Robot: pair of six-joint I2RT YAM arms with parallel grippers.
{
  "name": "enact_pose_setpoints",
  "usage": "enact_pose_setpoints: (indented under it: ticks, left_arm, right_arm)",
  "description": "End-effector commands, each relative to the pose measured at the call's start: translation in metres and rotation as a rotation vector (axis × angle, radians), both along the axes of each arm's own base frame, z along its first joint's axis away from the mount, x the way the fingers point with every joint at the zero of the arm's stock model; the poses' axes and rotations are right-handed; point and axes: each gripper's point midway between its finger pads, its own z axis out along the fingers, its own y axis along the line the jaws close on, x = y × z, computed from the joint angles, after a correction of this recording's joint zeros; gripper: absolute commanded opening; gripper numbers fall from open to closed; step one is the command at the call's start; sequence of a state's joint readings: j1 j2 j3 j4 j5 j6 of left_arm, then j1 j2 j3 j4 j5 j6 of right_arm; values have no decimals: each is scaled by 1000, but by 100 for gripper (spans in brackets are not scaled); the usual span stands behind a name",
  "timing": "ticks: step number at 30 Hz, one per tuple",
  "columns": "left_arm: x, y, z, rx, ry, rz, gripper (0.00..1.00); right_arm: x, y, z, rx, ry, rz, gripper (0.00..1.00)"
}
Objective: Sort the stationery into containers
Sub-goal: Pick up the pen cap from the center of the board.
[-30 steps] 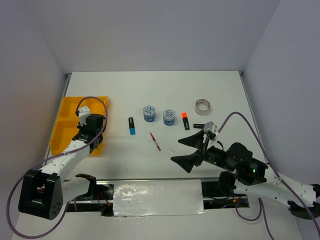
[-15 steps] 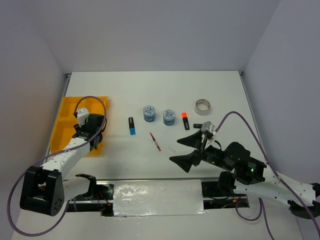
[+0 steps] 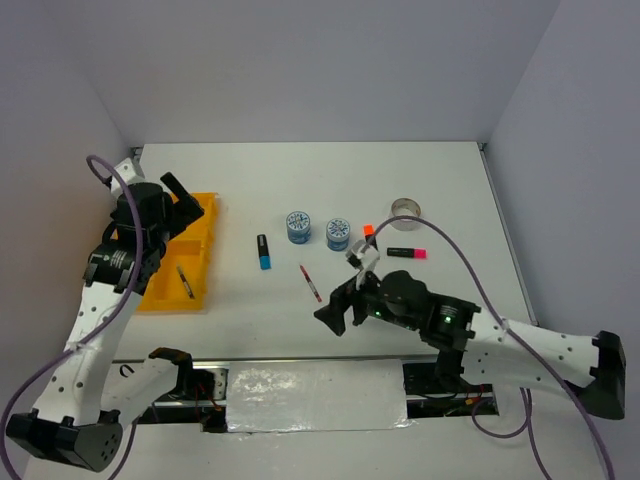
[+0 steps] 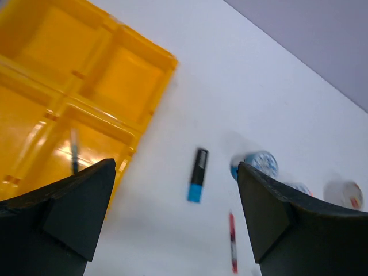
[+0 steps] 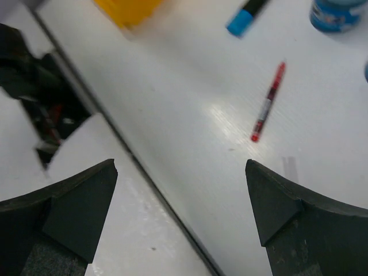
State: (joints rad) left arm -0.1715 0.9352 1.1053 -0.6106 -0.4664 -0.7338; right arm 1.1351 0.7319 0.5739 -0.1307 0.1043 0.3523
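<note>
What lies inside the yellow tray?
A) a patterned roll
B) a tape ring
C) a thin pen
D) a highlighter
C: a thin pen lies in the near right compartment of the tray, and nothing else shows inside it.

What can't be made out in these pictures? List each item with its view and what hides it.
- Top view: the left arm covers the tray's left-hand compartments.
- Top view: the orange highlighter shows only its cap and part of its black body beyond the right arm.
- Left wrist view: the pen in the tray is blurred; colour unclear.
- Right wrist view: the blue highlighter and a roll are cut off by the top edge.
</note>
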Motion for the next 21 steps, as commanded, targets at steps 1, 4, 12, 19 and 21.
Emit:
enact_pose_setpoints:
  ticks: [1, 4, 12, 19, 21]
  left_arm:
    - [-24, -57, -8, -137, 92, -324, 99]
    - [-42, -65, 7, -163, 23, -384, 99]
    - [-88, -99, 35, -186, -146, -661, 99]
    - [-99, -58, -17, -29, 138, -516, 99]
    - [-103, -57, -16, -3, 123, -537, 99]
  right_arm:
    - [29, 2, -19, -108, 64, -103, 100]
    - [49, 1, -40, -188, 129, -147, 100]
    - [74, -16, -84, -421, 193, -142, 100]
    - [66, -31, -118, -613, 227, -64, 99]
    - [67, -35, -129, -665, 233, -53, 98]
